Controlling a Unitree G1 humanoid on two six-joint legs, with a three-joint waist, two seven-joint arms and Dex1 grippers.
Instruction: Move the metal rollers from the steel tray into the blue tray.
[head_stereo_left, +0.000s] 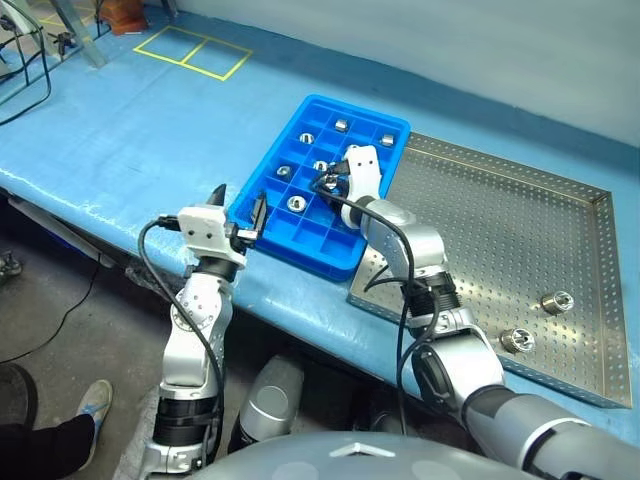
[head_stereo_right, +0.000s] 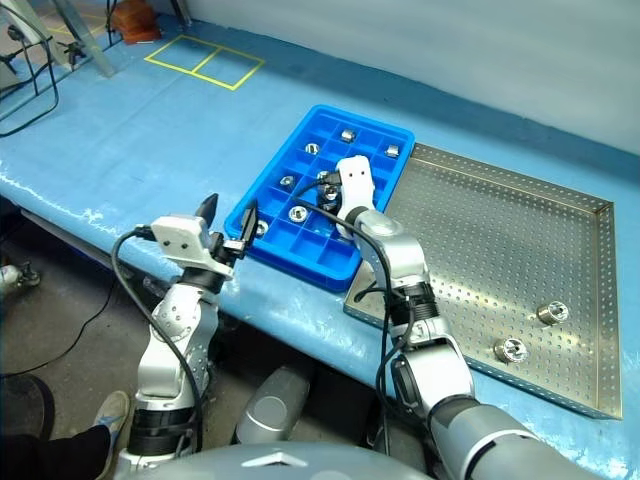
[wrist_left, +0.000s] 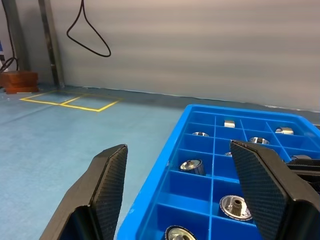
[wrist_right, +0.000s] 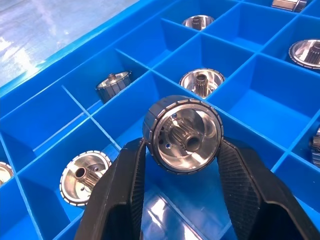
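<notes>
Roller (wrist_right: 183, 134): shiny, ridged rim, hollow splined centre

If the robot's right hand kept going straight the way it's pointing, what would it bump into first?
Most likely the floor of an empty compartment in the bright blue gridded plastic tray. The right hand points down into it, with a shiny silver metal roller between its fingers, which would probably touch first. Depth is hard to judge.

You have 2 metal rollers (head_stereo_left: 557, 301) on the 1 steel tray (head_stereo_left: 520, 215), 1 blue tray (head_stereo_left: 275, 195), 2 grippers.
</notes>
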